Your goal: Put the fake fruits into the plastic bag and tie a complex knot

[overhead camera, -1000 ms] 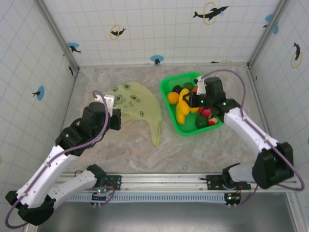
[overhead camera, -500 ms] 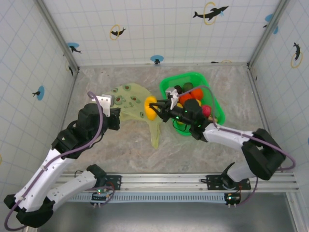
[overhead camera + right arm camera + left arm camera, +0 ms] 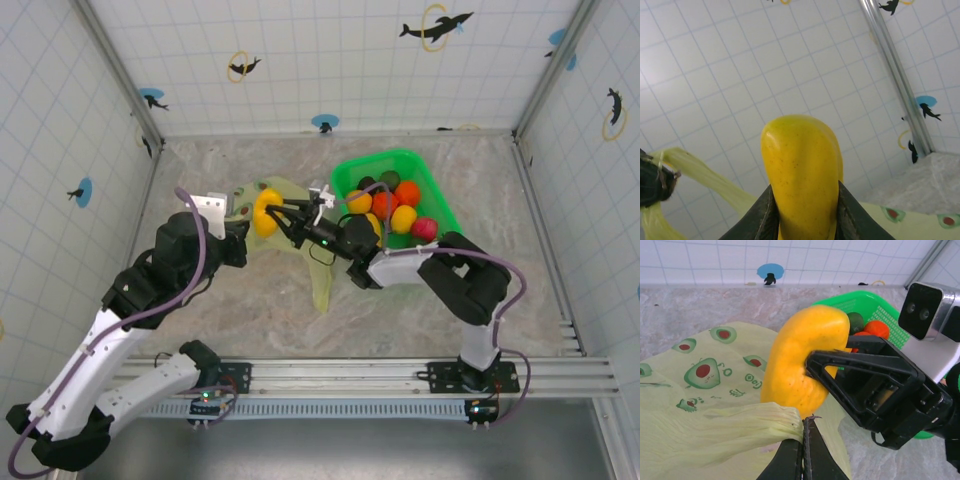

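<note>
- The right gripper (image 3: 272, 216) is clenched on a yellow mango-shaped fruit (image 3: 264, 212). The right wrist view shows one black finger pressed against each flank of it.
- That fruit hangs above the plastic bag (image 3: 300, 238), at the end of the bag farthest from the right arm's base and clear of the film.
- The bag is pale yellow-green with small avocado cartoons printed on it. It lies spread on the marbled table (image 3: 260, 320), and one handle strip (image 3: 323, 280) trails from it toward the arm bases.
- The left gripper (image 3: 804, 452) has its fingers pressed tight together, pinching the bag's bunched rim. The rim is raised off the table beside the held fruit, at about its height.
- A green basket (image 3: 392, 157) stands just beside the bag, on the right arm's side.
- The other fake fruits (image 3: 405, 205) sit in that basket, off the bag: orange, yellow, red and a dark green one.
</note>
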Controlling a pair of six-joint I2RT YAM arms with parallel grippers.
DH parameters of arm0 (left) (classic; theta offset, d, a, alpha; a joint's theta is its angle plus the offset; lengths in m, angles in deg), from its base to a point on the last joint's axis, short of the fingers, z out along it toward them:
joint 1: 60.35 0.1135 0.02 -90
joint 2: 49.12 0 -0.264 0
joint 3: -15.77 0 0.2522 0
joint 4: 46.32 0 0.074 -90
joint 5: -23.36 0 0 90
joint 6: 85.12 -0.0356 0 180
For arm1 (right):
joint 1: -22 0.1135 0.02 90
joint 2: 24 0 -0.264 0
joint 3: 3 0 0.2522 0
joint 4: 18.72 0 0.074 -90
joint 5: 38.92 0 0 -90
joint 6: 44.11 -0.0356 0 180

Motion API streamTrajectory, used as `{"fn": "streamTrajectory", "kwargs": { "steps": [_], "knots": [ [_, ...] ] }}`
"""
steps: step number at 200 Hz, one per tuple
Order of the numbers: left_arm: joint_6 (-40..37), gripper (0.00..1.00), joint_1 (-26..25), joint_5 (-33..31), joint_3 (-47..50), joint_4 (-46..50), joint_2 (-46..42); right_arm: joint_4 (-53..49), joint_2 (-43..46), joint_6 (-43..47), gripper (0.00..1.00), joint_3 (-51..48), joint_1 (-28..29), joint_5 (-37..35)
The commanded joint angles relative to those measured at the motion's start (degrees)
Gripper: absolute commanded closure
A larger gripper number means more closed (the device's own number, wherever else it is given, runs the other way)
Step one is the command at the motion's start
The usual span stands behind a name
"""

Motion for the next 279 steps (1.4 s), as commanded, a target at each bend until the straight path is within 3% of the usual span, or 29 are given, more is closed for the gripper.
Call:
{"fn": "streamTrajectory", "kwargs": {
  "steps": [1,53,85,127,149,193,215,227,242,256,279],
  "knots": [
    [0.8,1.00,0.1,-0.1,-0.2,-1.9,-0.5,12.6,-3.4,-3.4,0.71,2.7,1.4,0.5],
    [2.2,1.00,0.1,0.8,-0.6,-6.2,1.2,20.8,-10.7,-5.7,0.70,5.0,3.9,0.9],
    [2.9,1.00,0.1,2.4,-0.8,-7.3,1.7,14.1,-11.6,3.0,0.71,5.8,5.4,1.4],
    [3.1,1.00,0.1,3.5,-2.5,-7.1,1.0,-3.3,-9.7,22.5,0.71,6.3,6.7,-9.7],
    [2.7,1.00,0.1,3.2,-4.2,-6.3,0.9,-6.4,-10.4,31.6,0.68,6.1,7.4,-13.1],
    [1.8,1.00,0.1,3.6,-7.5,-4.1,1.7,-13.6,-11.3,45.8,0.66,8.1,7.6,-26.9],
    [1.1,1.00,0.1,3.0,-8.8,-3.1,1.9,-21.5,-11.4,48.4,0.59,12.4,7.0,-34.8],
    [0.6,1.00,0.1,2.4,-9.2,-2.6,1.8,-23.8,-10.8,47.7,0.47,13.0,6.2,-36.3],
    [0.0,1.00,0.0,1.6,-8.9,-2.3,1.7,-23.4,-8.5,45.9,0.32,11.2,5.4,-35.1],
    [-0.3,1.00,0.1,0.5,-8.1,-1.6,2.0,-22.6,-5.1,43.5,0.28,8.2,4.4,-29.7],
    [-0.3,1.00,0.1,1.2,-6.2,-1.1,3.1,-22.8,2.0,36.2,0.31,2.5,1.2,-10.2]
  ]
}}
